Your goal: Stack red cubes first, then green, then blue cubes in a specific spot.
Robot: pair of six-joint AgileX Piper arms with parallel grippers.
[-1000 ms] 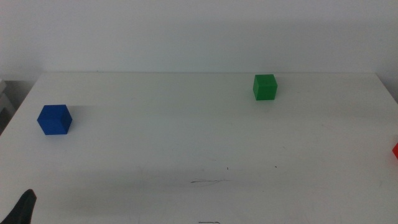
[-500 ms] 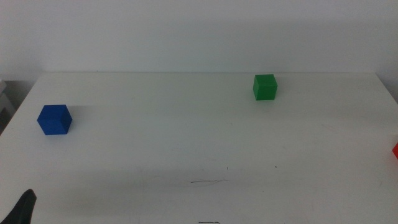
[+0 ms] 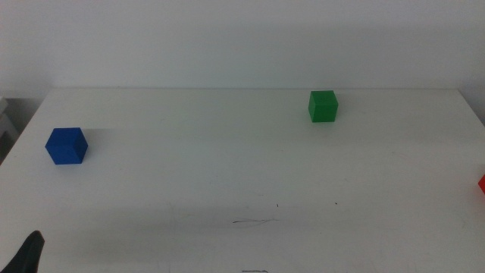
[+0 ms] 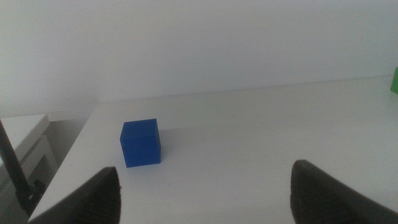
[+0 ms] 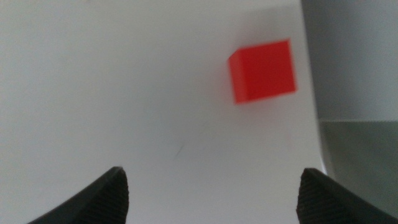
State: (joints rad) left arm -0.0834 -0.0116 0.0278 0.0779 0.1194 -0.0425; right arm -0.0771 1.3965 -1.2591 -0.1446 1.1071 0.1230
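Nothing stacked: red cube [image 5: 262, 70], green cube [image 3: 323, 105], blue cube [image 4: 140, 143] well apart. Left gripper [image 4: 205, 186] waiting and right gripper [image 5: 211, 193] coming down, jaws apart, ready for picking.

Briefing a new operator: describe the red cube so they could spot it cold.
Start at the white table and follow it to the right edge of the middle view. The red cube sits there near the table's right side, only a sliver showing in that view, ahead of the open right gripper. It is the only red block; the others are green and blue.
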